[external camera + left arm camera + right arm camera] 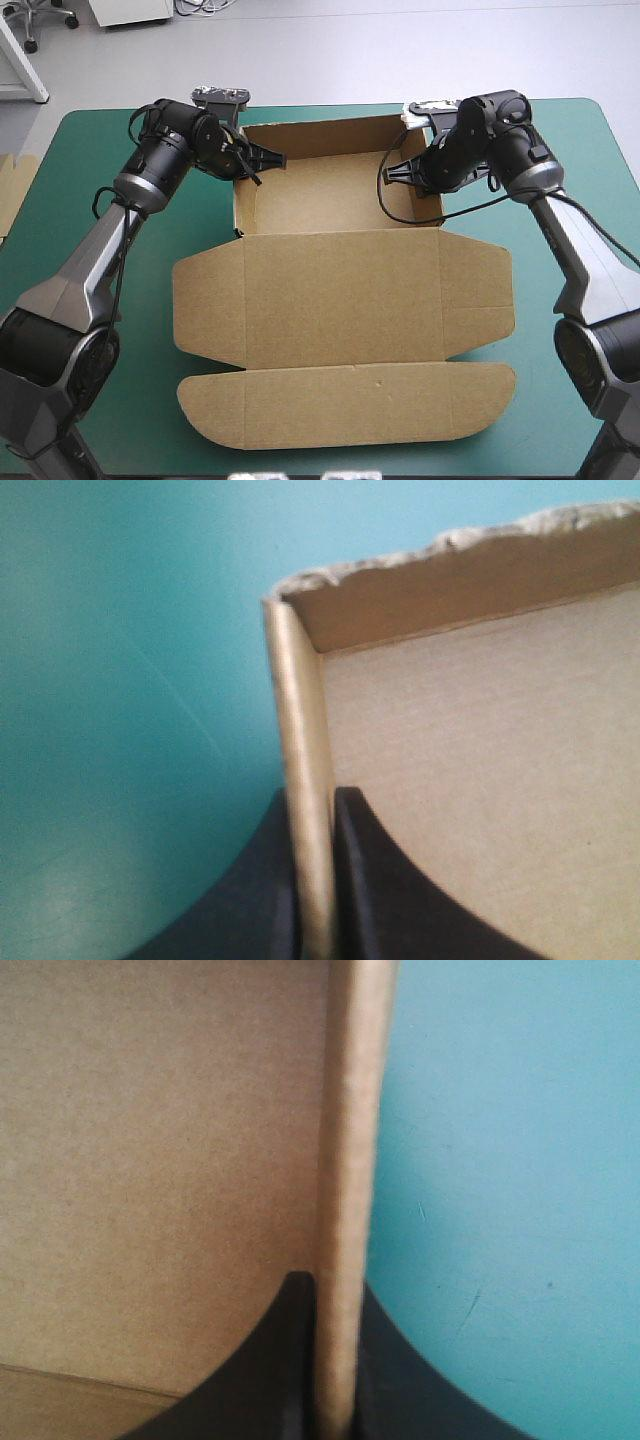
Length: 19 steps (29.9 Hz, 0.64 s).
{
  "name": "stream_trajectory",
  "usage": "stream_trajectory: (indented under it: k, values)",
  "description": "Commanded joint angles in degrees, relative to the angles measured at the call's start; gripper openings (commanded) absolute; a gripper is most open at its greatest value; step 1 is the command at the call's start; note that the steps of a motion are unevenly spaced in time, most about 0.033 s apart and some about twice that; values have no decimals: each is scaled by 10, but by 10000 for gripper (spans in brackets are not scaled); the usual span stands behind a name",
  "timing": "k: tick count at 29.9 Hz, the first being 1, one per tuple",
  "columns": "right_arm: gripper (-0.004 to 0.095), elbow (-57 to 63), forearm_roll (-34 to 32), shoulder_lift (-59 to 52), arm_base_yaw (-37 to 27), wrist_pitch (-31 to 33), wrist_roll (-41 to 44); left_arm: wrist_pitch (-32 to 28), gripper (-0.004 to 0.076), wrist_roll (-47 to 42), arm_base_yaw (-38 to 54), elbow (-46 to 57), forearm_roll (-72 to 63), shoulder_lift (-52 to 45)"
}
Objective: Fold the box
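- a brown box [340,300] lies in the middle of a bench with a teal-green cover [85,140].
- its far half stands as an open tray with the walls raised; the lid lies flat toward the near edge, its side flaps spread out.
- the left jaws are all but closed on the tray's left wall [300,780], one black finger [390,890] inside the tray and one outside, a tray corner just ahead.
- the right jaws pinch the right wall [345,1210] the same way.
- a strip of more brown board [8,195] shows at the bench's left edge.
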Motion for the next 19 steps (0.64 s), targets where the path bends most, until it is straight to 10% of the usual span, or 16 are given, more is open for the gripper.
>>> stream_trajectory:
  k: [1, 19]
  values:
    - [-14, -20, 9, -21, 2, -51, -13, -5, -10, 34, -5, -13, -45, -25]
    - [-13, -20, 7, 25, 2, -40, -8, 6, -10, 44, -21, -13, -11, 19]
